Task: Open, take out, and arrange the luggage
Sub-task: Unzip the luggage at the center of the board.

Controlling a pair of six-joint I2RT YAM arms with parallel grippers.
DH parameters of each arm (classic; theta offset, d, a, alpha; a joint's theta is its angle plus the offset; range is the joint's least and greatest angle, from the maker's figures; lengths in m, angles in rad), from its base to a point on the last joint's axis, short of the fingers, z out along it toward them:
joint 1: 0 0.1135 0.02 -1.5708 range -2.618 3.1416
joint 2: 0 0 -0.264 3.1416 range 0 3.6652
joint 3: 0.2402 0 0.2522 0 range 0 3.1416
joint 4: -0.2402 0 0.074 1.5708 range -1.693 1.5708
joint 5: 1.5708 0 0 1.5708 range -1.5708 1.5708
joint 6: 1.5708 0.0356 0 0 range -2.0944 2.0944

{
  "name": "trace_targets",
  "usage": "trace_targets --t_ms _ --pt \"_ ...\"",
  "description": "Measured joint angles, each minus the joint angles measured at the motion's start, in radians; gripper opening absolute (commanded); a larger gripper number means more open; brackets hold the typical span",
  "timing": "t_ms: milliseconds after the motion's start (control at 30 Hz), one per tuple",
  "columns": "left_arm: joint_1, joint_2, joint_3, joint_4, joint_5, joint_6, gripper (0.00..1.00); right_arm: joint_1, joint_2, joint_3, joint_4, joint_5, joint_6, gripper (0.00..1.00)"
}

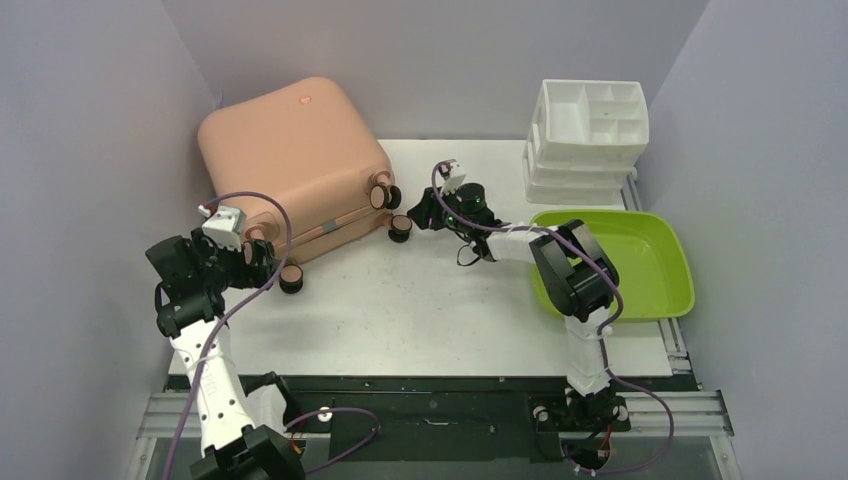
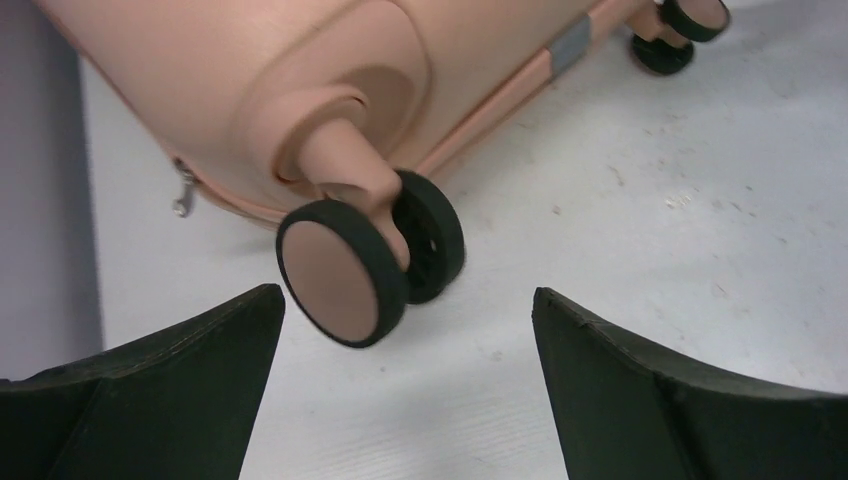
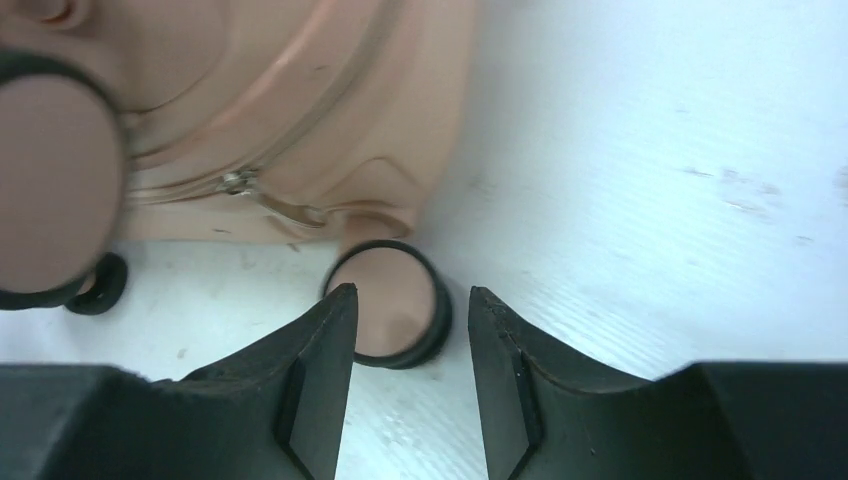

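Observation:
The luggage [image 1: 290,150], a salmon-pink hard-shell suitcase, lies shut at the back left with its wheels toward the table's middle. My left gripper [image 1: 265,262] sits low at its near-left corner. In the left wrist view the left gripper [image 2: 408,292] is open wide, with a twin caster wheel [image 2: 340,270] just beyond the fingertips and a zipper pull [image 2: 183,195] to the left. My right gripper [image 1: 412,215] is at the right-hand wheels. There the right gripper [image 3: 412,292] stands part open and empty, with a pink-hubbed wheel [image 3: 398,300] just past its tips and a zipper pull [image 3: 238,181] on the shell.
A lime-green tray [image 1: 650,262] lies at the right, with the right arm's elbow over its left edge. A stack of white compartmented organizers [image 1: 590,125] stands at the back right. Purple walls close in the left, back and right sides.

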Motion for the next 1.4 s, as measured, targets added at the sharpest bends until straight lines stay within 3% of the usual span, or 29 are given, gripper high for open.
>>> trace_targets --t_ms 267,400,733,1033,1400 --pt "-0.016 -0.021 -0.003 0.194 -0.188 -0.14 0.92 -0.023 0.016 0.093 -0.169 -0.006 -0.029 0.43" --pt "-0.018 -0.014 -0.01 0.227 -0.216 -0.158 0.92 -0.01 0.097 0.246 -0.247 -0.042 -0.001 0.46" --pt "-0.018 0.026 -0.016 0.267 -0.227 -0.162 0.92 -0.005 0.243 0.43 -0.397 -0.116 0.062 0.43" --pt "-0.018 0.051 -0.022 0.283 -0.225 -0.145 0.92 -0.012 0.248 0.435 -0.4 -0.171 0.082 0.26" --pt "0.04 0.035 -0.048 0.282 -0.223 -0.056 0.92 0.04 0.154 0.222 -0.254 -0.212 0.08 0.24"
